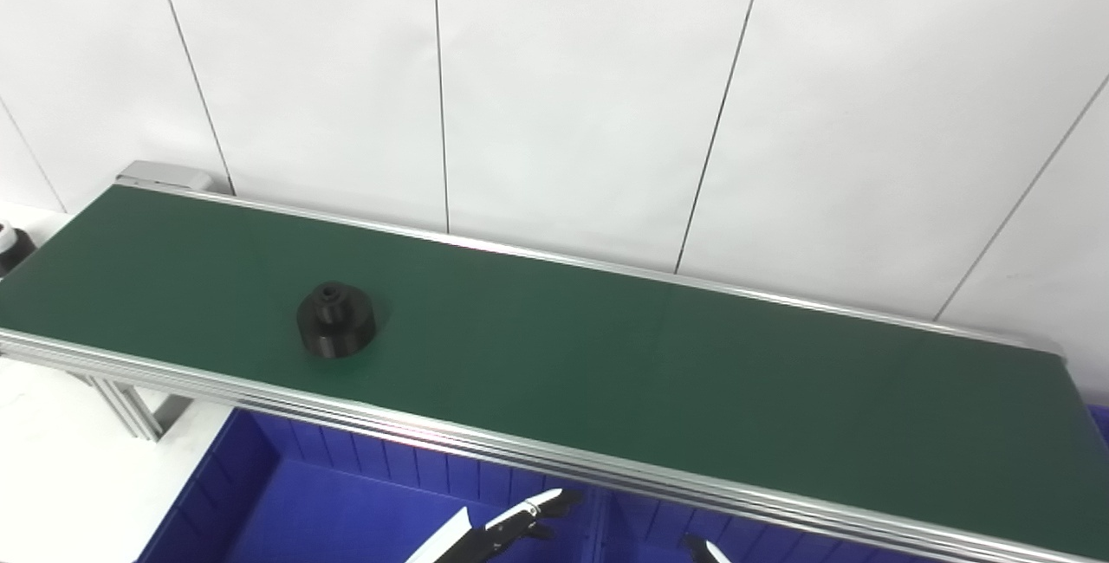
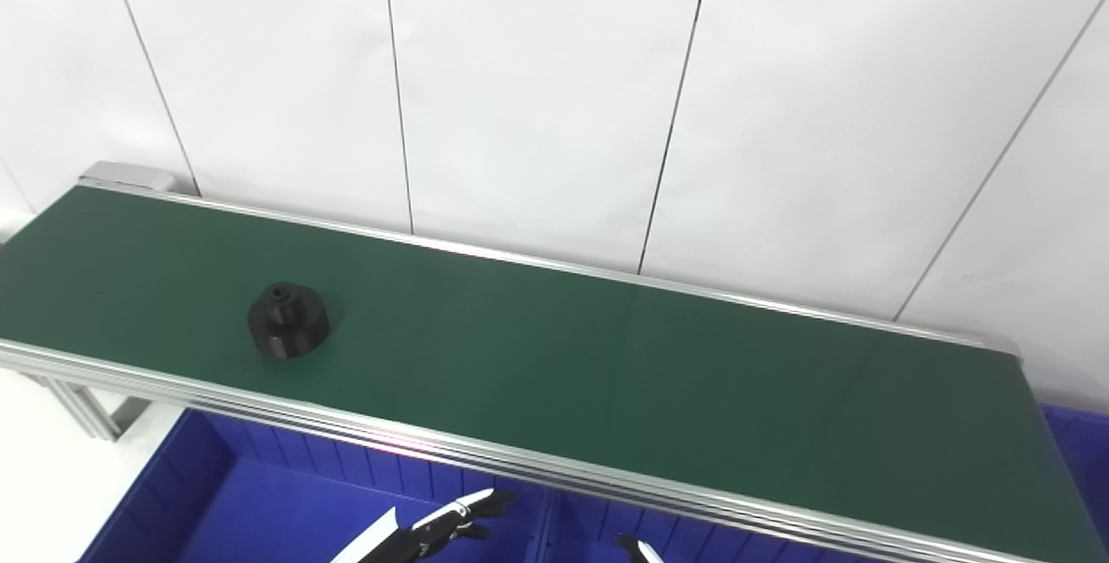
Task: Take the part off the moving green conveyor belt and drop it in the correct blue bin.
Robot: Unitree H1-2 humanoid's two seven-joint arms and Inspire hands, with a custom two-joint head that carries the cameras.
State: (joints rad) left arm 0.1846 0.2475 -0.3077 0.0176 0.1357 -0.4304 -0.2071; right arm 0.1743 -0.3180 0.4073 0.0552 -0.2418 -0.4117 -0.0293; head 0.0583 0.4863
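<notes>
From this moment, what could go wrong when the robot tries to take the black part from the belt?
The black part lies far left on the green belt, well away from both hands. The left hand is low over the blue bin, below the belt's metal rail, and might clip it when rising. Only a tip of the right hand shows, so its readiness is unclear.

The left hand's fingertips (image 1: 554, 502) hung low over the blue bin (image 1: 329, 502), just short of the conveyor's aluminium side rail (image 1: 520, 450); that rail stood between the fingers and the green belt (image 1: 650, 355); beyond the rail, ahead of the fingers and off to their right, the belt lay bare; the black round part (image 1: 336, 319) sat ahead and to their left, open belt all around it; the white wall (image 1: 572, 87) closed off the far side; the right hand (image 1: 706, 548) barely showed at the bottom edge.
</notes>
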